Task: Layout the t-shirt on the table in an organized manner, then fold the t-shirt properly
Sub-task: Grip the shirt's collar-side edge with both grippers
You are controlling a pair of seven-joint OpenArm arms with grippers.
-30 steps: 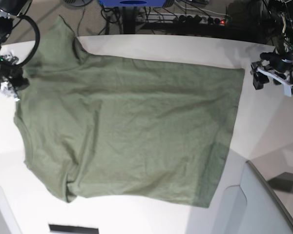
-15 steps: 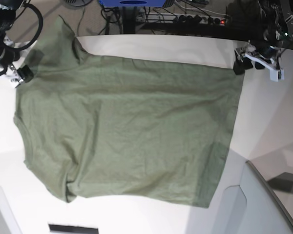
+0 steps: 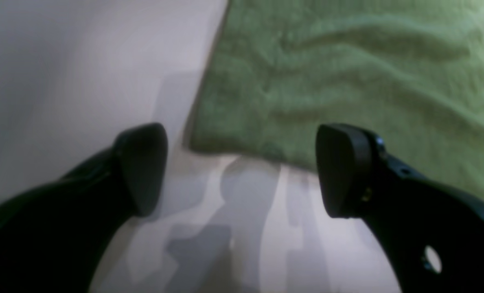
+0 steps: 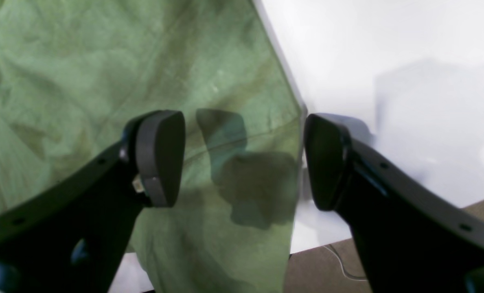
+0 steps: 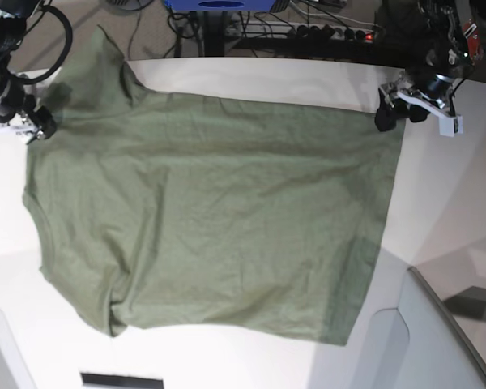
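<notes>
**Q:** So what's different from a second ago?

**A:** Mostly the left gripper (image 5: 395, 113). It was hanging over bare table (image 5: 251, 77) off the hem side, and now it has slid in to the far hem corner of the t-shirt (image 5: 211, 219). In the left wrist view that corner sits right between its spread pads, claw released, nothing pinched yet. The right gripper (image 4: 242, 158) has also shifted, up along the shoulder edge. Its jaws gape too, straddling the cloth's edge near the table's far edge, empty.

**Q:** And the shirt itself?

**A:** Basically hasn't budged. It lies spread flat across the table, collar end toward the right arm's side, one sleeve (image 5: 97, 69) hanging past the far edge.

**Q:** Meaning?

**A:** Layout looks about done. My guess is both claws are lining up on the far side to pinch it for the first fold.
</notes>
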